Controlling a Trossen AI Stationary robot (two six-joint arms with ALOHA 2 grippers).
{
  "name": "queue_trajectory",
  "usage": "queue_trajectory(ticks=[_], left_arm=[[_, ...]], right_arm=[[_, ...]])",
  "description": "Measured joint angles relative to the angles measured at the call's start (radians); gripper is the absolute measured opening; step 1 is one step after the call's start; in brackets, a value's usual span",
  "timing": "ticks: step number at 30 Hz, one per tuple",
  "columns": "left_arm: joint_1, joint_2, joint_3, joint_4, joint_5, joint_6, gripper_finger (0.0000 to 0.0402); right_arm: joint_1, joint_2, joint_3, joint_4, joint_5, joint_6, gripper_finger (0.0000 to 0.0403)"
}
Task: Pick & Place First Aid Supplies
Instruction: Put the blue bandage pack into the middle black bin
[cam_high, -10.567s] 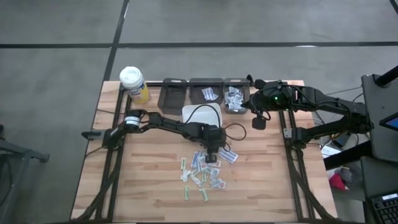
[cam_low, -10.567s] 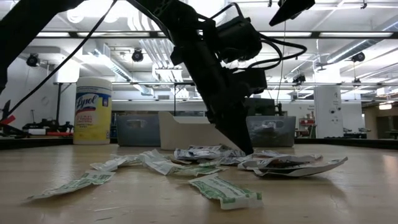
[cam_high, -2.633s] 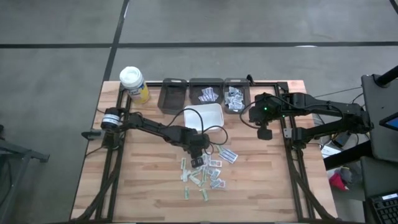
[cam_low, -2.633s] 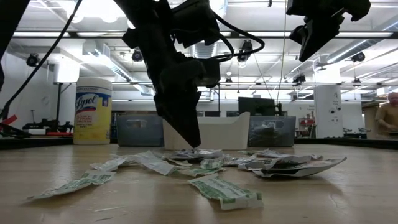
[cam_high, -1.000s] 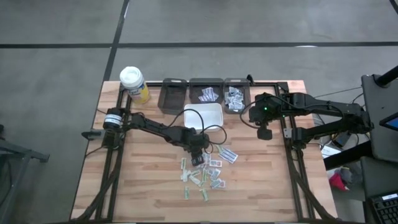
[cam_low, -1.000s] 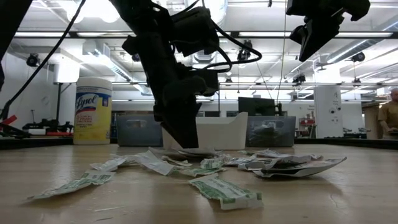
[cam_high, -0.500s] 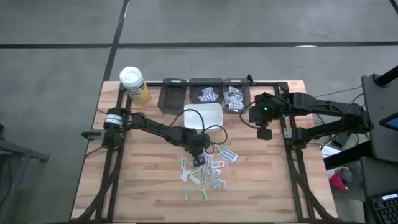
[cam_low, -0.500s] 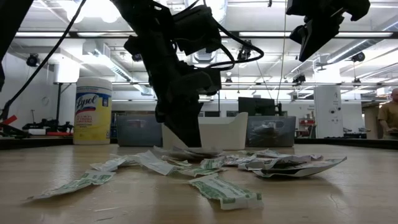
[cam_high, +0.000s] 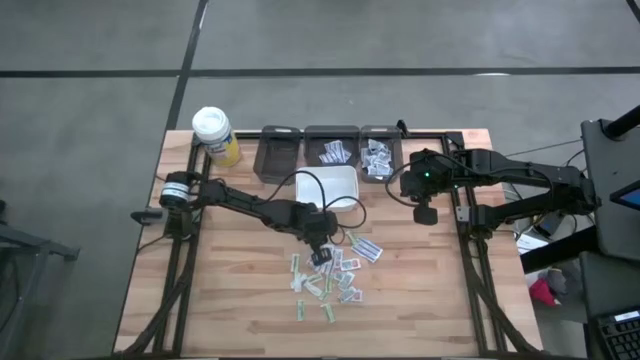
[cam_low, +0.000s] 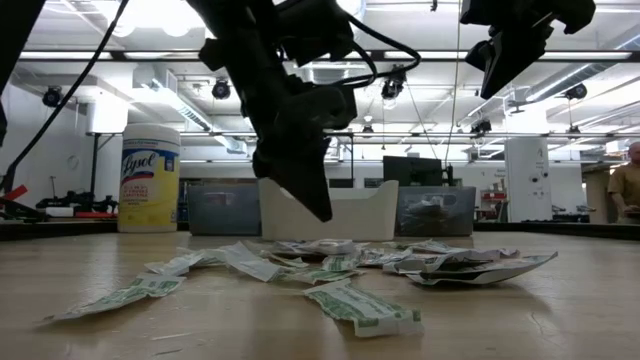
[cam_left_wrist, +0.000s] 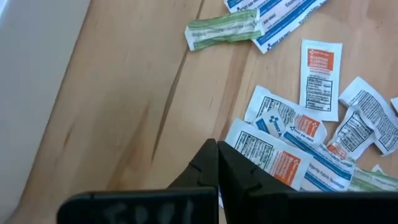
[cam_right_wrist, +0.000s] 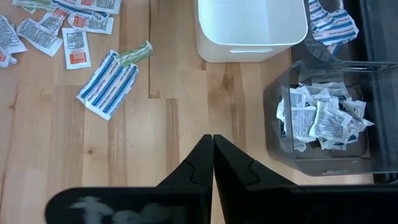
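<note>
The first aid supplies (cam_high: 330, 275) lie as a loose pile of small packets on the wooden table, near its middle; the low view shows the pile (cam_low: 330, 255) lying flat. My left gripper (cam_high: 322, 257) hangs shut just above the pile's far edge, its fingertips (cam_low: 322, 213) clear of the packets. In the left wrist view the left gripper (cam_left_wrist: 217, 146) has no packet showing between its fingers. My right gripper (cam_high: 423, 213) waits shut, high over the table's right side near the bins, as the right wrist view (cam_right_wrist: 213, 140) also shows.
Three dark bins (cam_high: 330, 150) stand in a row at the far edge, two of them with packets inside. In front of them stands a white tray (cam_high: 330, 185). A yellow wipes bottle (cam_high: 213, 133) stands at the far left corner. Bare wood lies left of the pile.
My left gripper has shut at the pile and then risen a little. Its fingertips now stand clear above the packets. Some packets have shifted.
</note>
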Motion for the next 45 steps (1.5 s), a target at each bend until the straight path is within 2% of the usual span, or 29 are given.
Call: queue_trajectory(ticks=[5, 11, 14, 23, 27, 36, 45], left_arm=[[0.0, -0.001, -0.005, -0.01, 0.025, -0.084, 0.0], [-0.022, -0.005, -0.006, -0.007, 0.176, -0.232, 0.0], [-0.045, -0.005, -0.006, -0.007, 0.216, -0.334, 0.0], [-0.088, -0.005, -0.006, -0.008, 0.22, -0.593, 0.0001], [-0.087, -0.005, -0.007, -0.007, 0.211, -0.66, 0.0019], [-0.088, -0.005, -0.008, -0.055, 0.152, -0.758, 0.0084], [-0.089, -0.006, -0.009, -0.082, 0.15, -0.773, 0.0092]], right_arm=[[0.0, 0.0, 0.0, 0.0, 0.0, -0.005, 0.0008], [0.0, 0.0, 0.0, 0.0, 0.0, -0.015, 0.0008], [0.0, 0.0, 0.0, 0.0, 0.0, -0.024, 0.0008], [0.0, 0.0, 0.0, 0.019, 0.0, -0.034, 0.0008], [0.0, 0.0, 0.0, 0.023, 0.0, -0.048, 0.0008], [0.0, 0.0, 0.0, 0.023, 0.0, -0.06, 0.0008], [0.0, 0.0, 0.0, 0.023, 0.0, -0.059, 0.0008]])
